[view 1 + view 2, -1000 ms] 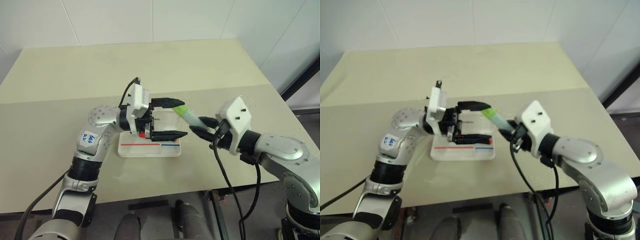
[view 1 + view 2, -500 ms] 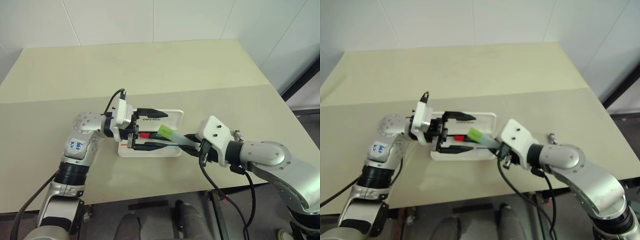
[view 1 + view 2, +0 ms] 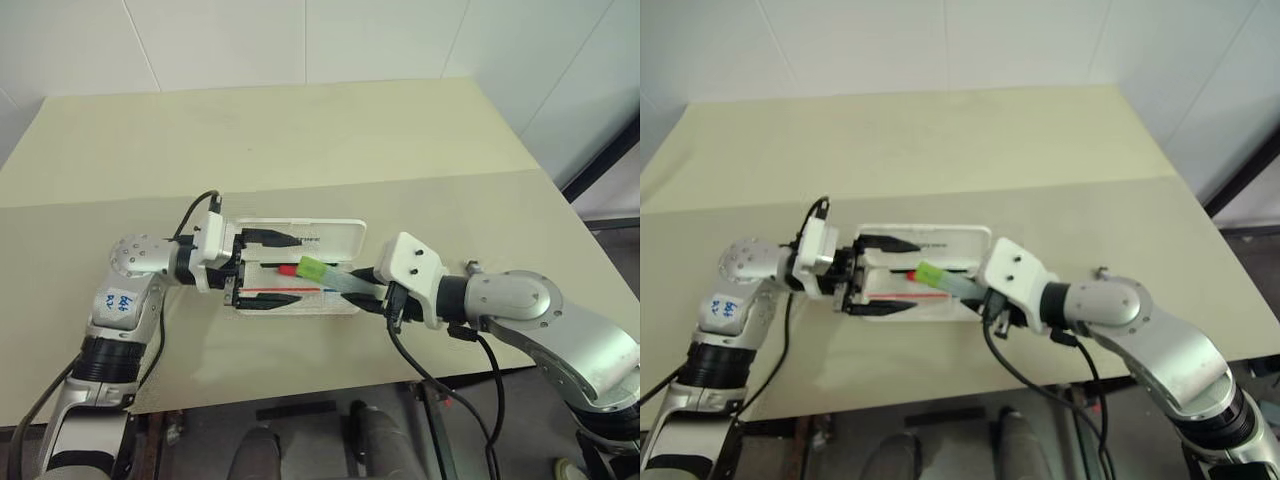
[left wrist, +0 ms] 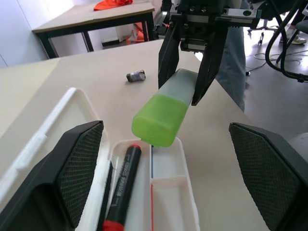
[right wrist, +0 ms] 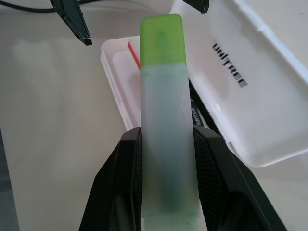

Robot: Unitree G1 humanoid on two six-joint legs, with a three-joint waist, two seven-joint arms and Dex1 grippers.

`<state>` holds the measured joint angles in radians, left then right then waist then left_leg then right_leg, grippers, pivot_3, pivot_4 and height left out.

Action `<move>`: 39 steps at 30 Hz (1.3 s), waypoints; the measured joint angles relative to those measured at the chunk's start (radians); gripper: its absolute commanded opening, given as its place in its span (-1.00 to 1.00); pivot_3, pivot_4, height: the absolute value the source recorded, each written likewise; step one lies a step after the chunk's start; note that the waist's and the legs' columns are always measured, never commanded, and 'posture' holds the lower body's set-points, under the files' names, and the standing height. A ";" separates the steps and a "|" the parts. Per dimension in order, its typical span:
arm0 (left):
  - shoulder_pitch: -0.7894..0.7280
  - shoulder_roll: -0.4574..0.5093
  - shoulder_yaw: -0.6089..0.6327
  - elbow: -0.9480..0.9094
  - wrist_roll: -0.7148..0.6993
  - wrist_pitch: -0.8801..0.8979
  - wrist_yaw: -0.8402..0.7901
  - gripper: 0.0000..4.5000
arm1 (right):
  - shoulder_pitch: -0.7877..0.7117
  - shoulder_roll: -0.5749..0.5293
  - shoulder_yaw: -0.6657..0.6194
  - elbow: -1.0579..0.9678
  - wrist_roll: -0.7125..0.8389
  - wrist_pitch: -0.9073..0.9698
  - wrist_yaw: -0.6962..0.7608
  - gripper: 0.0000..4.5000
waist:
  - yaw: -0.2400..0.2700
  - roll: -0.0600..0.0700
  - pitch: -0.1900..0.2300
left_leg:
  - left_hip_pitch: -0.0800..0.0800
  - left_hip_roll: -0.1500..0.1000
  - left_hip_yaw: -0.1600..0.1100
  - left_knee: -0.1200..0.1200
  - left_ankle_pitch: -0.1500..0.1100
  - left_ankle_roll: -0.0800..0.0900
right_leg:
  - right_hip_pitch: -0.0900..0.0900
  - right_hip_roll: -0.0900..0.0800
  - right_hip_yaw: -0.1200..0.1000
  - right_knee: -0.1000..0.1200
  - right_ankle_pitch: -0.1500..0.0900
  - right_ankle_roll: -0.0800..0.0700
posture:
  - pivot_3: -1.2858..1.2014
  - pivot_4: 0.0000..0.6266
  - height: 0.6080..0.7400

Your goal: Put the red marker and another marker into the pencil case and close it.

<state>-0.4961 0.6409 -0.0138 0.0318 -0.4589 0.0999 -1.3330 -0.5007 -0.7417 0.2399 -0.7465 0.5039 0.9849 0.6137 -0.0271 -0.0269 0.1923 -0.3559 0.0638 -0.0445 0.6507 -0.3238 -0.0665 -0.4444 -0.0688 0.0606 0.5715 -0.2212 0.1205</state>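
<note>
Over the beige table [image 3: 420, 150], right end effector [image 5: 166, 144] pinches green-capped marker [image 3: 330, 275], cap toward the spread left end effector [image 3: 268, 268].

The two head views look down and forward over the table [image 3: 420, 140]. Each wrist view looks close along its own fingers, and all four share the open pencil case [image 3: 330, 235].

**Open case at the table's middle, both grippers at its ends**

The pencil case [image 3: 300, 268] is lying open on the table [image 3: 300, 140], lid behind tray. The red marker [image 4: 121, 188] is resting in the tray. The left gripper [image 3: 268, 268] is straddling the case's left end. The right gripper [image 3: 372, 290] is holding another marker [image 3: 333, 276] over the tray's right part, seemingly not touching it.
</note>
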 measured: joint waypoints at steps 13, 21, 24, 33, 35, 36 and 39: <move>-0.047 0.047 0.040 0.200 0.036 -0.151 -0.066 0.98 | -0.073 0.041 0.164 0.165 -0.137 -0.164 0.099 -0.51 | -0.001 0.000 0.000 | 0.001 0.000 0.000 0.001 0.000 0.000 | 0.000 0.000 0.000 0.003 0.000 -0.001 | 0.03 -0.52 1.00; -0.057 0.048 0.038 0.259 0.050 -0.219 -0.123 0.98 | -0.201 0.143 0.265 0.397 -0.319 -0.291 0.116 -0.51 | -0.001 0.000 0.000 | 0.001 0.000 0.000 0.000 0.000 0.000 | -0.001 0.000 -0.001 0.010 0.002 0.003 | 0.03 -0.52 1.00; -0.042 0.047 0.037 0.257 0.050 -0.219 -0.132 0.98 | -0.207 0.187 0.267 0.414 -0.341 -0.307 0.127 -0.51 | -0.001 0.000 0.000 | 0.001 0.000 0.000 0.000 -0.001 0.003 | -0.002 0.000 -0.001 0.010 0.002 0.003 | 0.03 -0.52 1.00; -0.011 0.046 0.040 0.218 0.038 -0.209 -0.138 0.98 | -0.234 0.294 0.280 0.417 -0.359 -0.306 0.170 -0.51 | -0.006 0.000 0.000 | 0.002 0.001 0.000 0.000 -0.002 0.004 | -0.002 0.001 -0.001 0.012 0.001 0.003 | 0.03 -0.52 1.00; -0.004 0.046 0.037 0.218 0.038 -0.208 -0.140 0.98 | -0.238 0.310 0.288 0.413 -0.360 -0.306 0.176 -0.51 | -0.004 0.000 0.000 | 0.002 0.002 0.000 0.001 -0.002 0.004 | -0.002 0.002 -0.001 0.013 0.001 0.003 | 0.03 -0.52 1.00; -0.004 0.046 0.037 0.218 0.038 -0.208 -0.140 0.98 | -0.238 0.314 0.294 0.413 -0.361 -0.306 0.179 -0.51 | -0.004 0.000 0.000 | 0.002 0.002 0.000 0.001 -0.002 0.004 | -0.002 0.002 -0.001 0.013 0.001 0.003 | 0.03 -0.52 1.00; -0.004 0.046 0.036 0.216 0.038 -0.208 -0.145 0.98 | -0.238 0.330 0.307 0.413 -0.366 -0.307 0.192 -0.51 | -0.002 0.000 0.000 | 0.002 0.002 0.000 0.001 -0.002 0.004 | -0.002 0.002 -0.001 0.013 0.001 0.003 | 0.03 -0.52 1.00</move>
<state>-0.4998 0.6872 0.0225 0.2481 -0.4212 -0.1084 -1.4779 -0.7389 -0.4118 0.5469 -0.3333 0.1375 0.6783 0.8052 -0.0296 -0.0267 0.1924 -0.3541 0.0655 -0.0443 0.6520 -0.3256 -0.0625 -0.4462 -0.0671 0.0596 0.5850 -0.2199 0.1231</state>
